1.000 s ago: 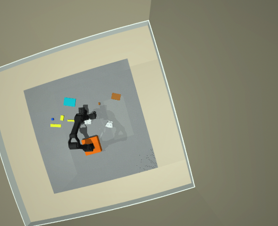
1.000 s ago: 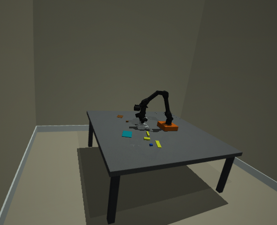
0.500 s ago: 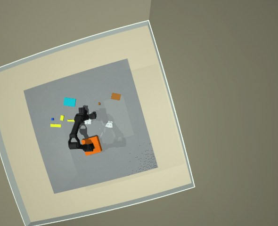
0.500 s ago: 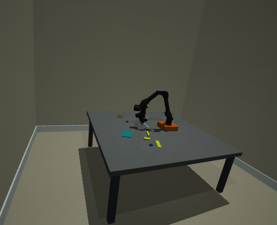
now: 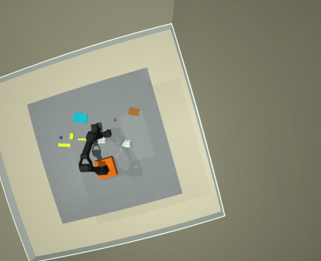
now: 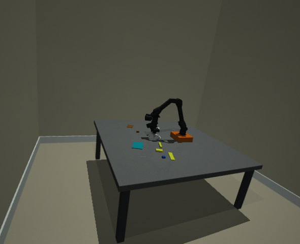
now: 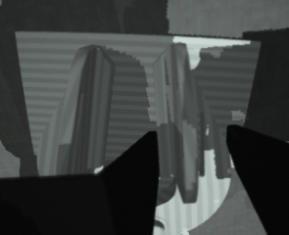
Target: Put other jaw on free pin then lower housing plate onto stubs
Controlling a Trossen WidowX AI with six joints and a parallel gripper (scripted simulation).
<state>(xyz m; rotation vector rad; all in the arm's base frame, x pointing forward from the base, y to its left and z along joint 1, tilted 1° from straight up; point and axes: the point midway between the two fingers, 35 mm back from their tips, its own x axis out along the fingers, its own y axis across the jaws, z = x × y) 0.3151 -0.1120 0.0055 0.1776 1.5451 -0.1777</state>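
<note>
The pale base plate (image 7: 41, 93) (image 5: 101, 141) lies on the table under the arm, striped in the wrist view. Two long upright jaws stand over it in the wrist view: a left jaw (image 7: 87, 113) and a right jaw (image 7: 175, 127). My gripper (image 7: 191, 136) (image 6: 154, 132) points down over the base and is shut on the right jaw, with a dark finger on each side of it. The left jaw is outside the fingers. The pins and the gear teeth's contact are hidden or unclear. The white housing plate (image 5: 125, 143) lies apart, right of the base in the top view.
An orange block (image 5: 112, 165) (image 6: 181, 136) is under the arm's foot. A cyan slab (image 5: 80, 117) (image 6: 137, 145), several yellow bars and a blue cube (image 5: 60, 137) (image 6: 163, 156) lie around. A brown slab (image 5: 134, 111) (image 6: 129, 126) and small brown block (image 5: 114, 119) (image 6: 137, 131) lie beyond.
</note>
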